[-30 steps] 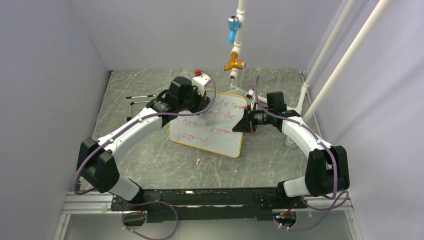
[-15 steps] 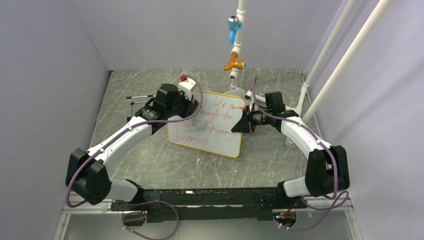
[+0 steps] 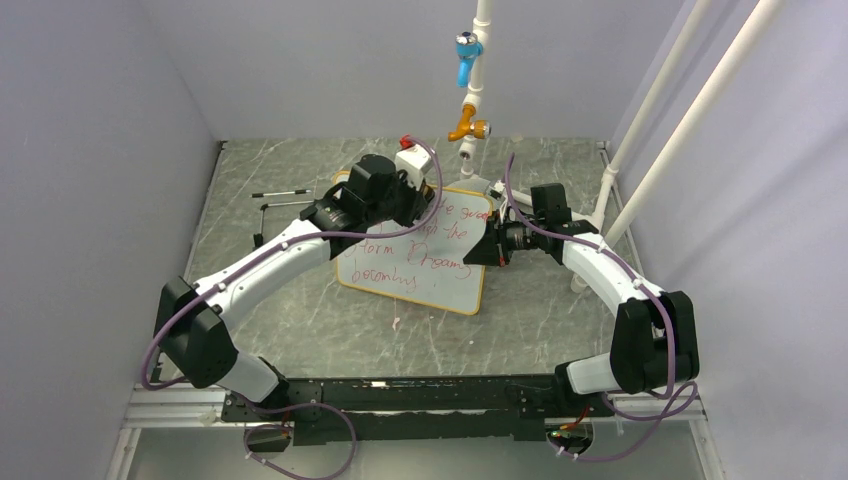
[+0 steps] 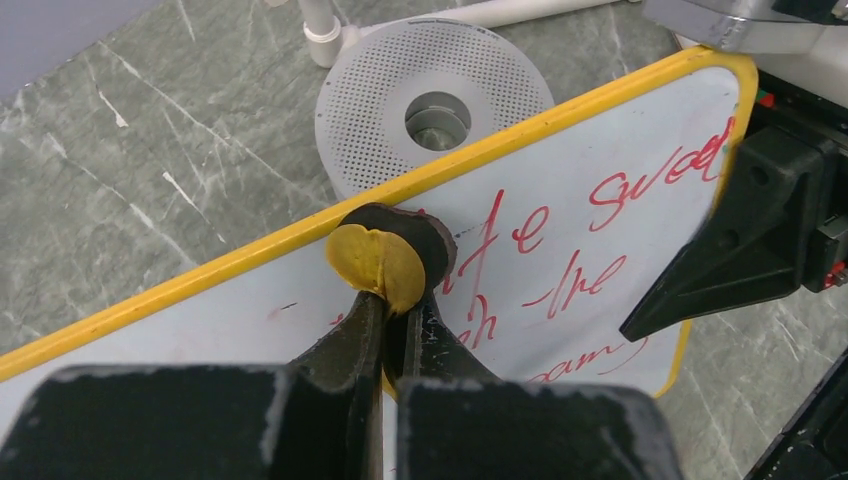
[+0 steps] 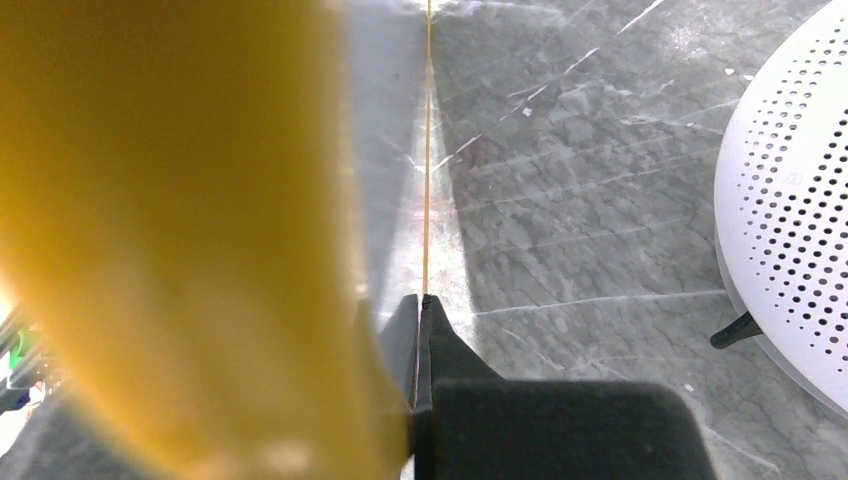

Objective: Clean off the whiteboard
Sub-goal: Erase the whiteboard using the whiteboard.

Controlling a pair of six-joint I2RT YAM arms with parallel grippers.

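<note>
The left fingers (image 4: 350, 340) are pinching a small round eraser pad (image 4: 385, 262) tightly and pressing it on the whiteboard (image 4: 570, 160) just inside its far frame, while the right fingers (image 5: 440, 345), fully closed, are clamping the board's right edge as it is tilted up over the counter (image 3: 300, 310). The wiping step seems to be only beginning, since red writing (image 4: 640, 180) is covering most of the surface; the next move is likely calling for firm strokes across those lines.

Whiteboard (image 3: 440, 285) x1, eraser (image 4: 385, 262) x1, disc (image 4: 380, 100) x1, rods (image 3: 280, 192) prob. x2
</note>
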